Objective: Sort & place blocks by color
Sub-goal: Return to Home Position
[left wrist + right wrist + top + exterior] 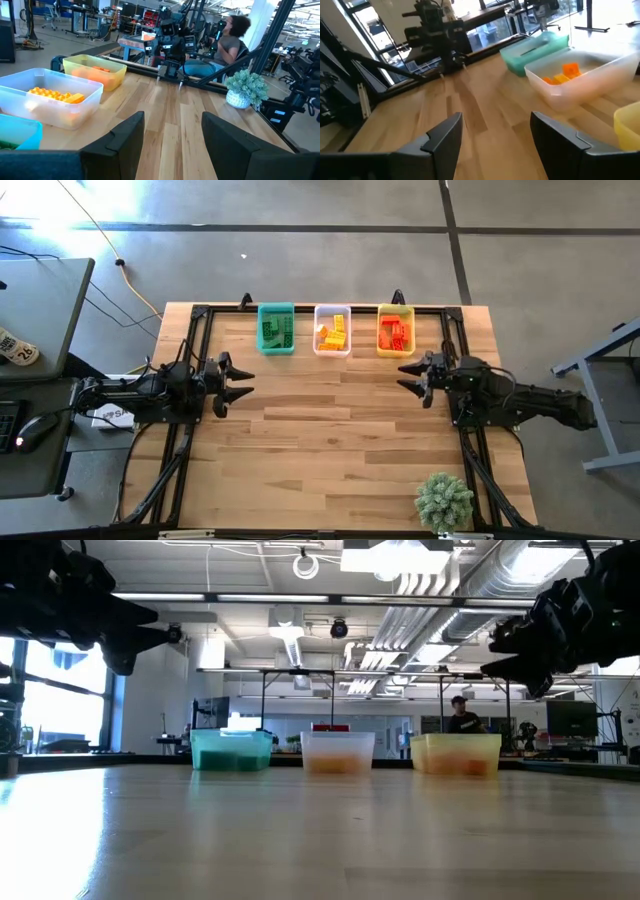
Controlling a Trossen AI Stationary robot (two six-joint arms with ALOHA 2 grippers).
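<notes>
Three bins stand in a row at the table's far edge. The teal bin holds green blocks, the clear bin holds yellow blocks, and the yellow bin holds orange-red blocks. My left gripper hovers open at the table's left side, pointing level toward the right. My right gripper hovers open at the right side, pointing toward the left. Nothing is between either pair of fingers.
A fuzzy green plant in a white pot stands at the near right corner. The wide wooden tabletop lies between the arms. A black frame rims the table. A person sits beyond the table's right side in the left wrist view.
</notes>
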